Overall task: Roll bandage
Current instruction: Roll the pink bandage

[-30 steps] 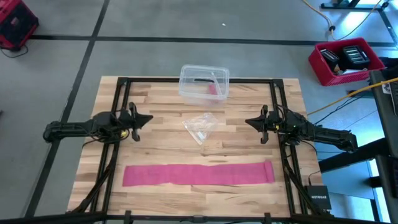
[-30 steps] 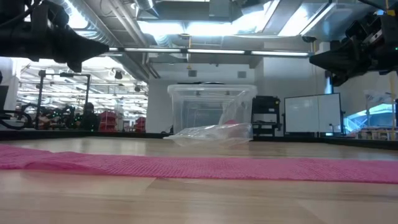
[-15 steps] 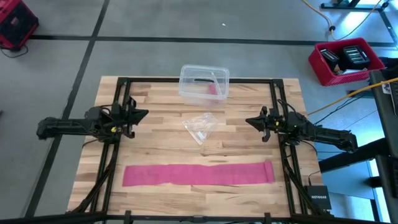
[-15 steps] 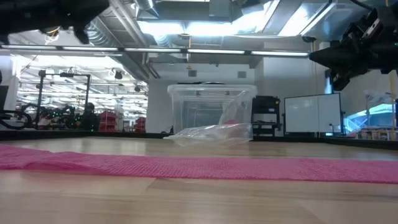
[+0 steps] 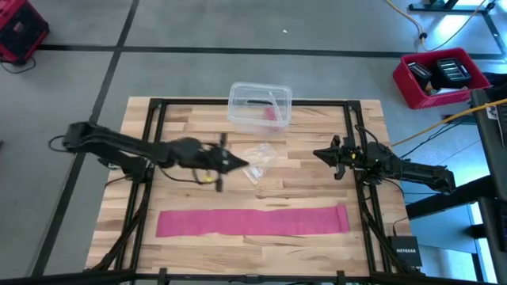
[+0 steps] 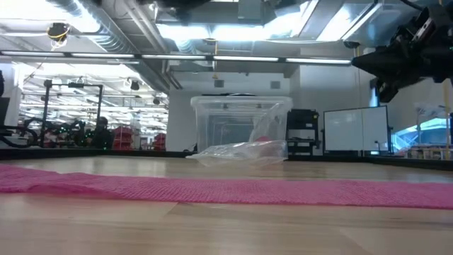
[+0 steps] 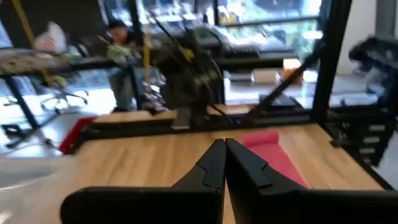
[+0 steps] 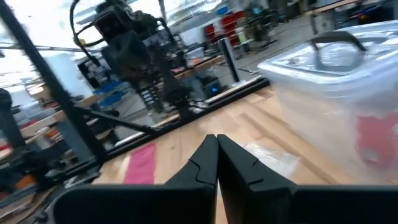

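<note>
Currently on the wooden desk (image 5: 309, 170): one bandage (image 5: 252, 221), pink, laid flat as a long band along the near edge, unrolled, with nothing resting on it. Clear plastic box (image 5: 260, 104) at the far edge, mid-width, with a pink item inside and a dark handle on the lid. Small clear plastic wrapper (image 5: 257, 161) crumpled between the box and the bandage, near the desk's centre, apart from both. Left gripper (image 5: 240, 165): fingers pressed together, holding nothing, arm stretched across toward the centre with the tip high above the desk, clear of the wrapper. Right gripper (image 5: 318, 154): fingers together, empty, hovering over the right side of the desk, well apart from the wrapper and bandage. Black metal frame rails (image 5: 353, 127) run along the left, right and far sides of the desk. In the low view the wrapper lies directly in front of the box and partly screens it, with the bandage across the foreground. Off the desk: red bin (image 5: 440, 77) with dark contents on the floor at far right; red object (image 5: 19, 32) at far left.
</note>
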